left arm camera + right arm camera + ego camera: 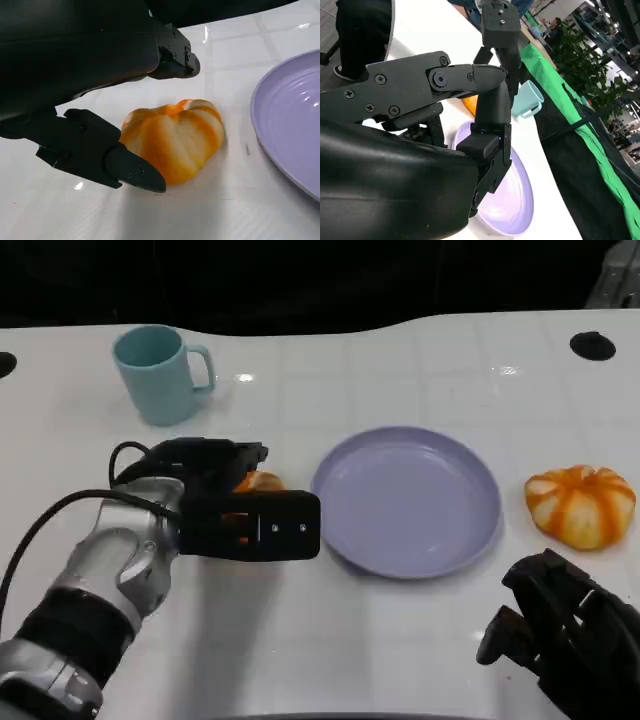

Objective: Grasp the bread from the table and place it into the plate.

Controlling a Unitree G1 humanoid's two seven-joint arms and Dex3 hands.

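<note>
**Fingers spread around the bread**

Fingers (135, 172) of the left hand (235, 510) spread on either side of the orange-striped, pumpkin-shaped bread (175, 137), which lies on the white table (400, 640) just beside the round lavender plate (408, 502). The right hand (560, 635) rests near the table's edge, fingers curled in, holding nothing.

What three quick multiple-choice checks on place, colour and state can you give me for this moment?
1. Where does the bread by the left robot hand lie?
A. On the table beside the plate
B. In the plate
C. Inside the mug

2. What colour is the plate?
A. Red
B. Lavender
C. Black

3. What is in the plate?
A. One bread
B. The mug
C. Nothing

Answers:
1 A: the bread sits on the table between the left robot hand's fingers.
2 B: the plate is pale purple.
3 C: its surface is bare; the mug and second bread stand apart.
</note>
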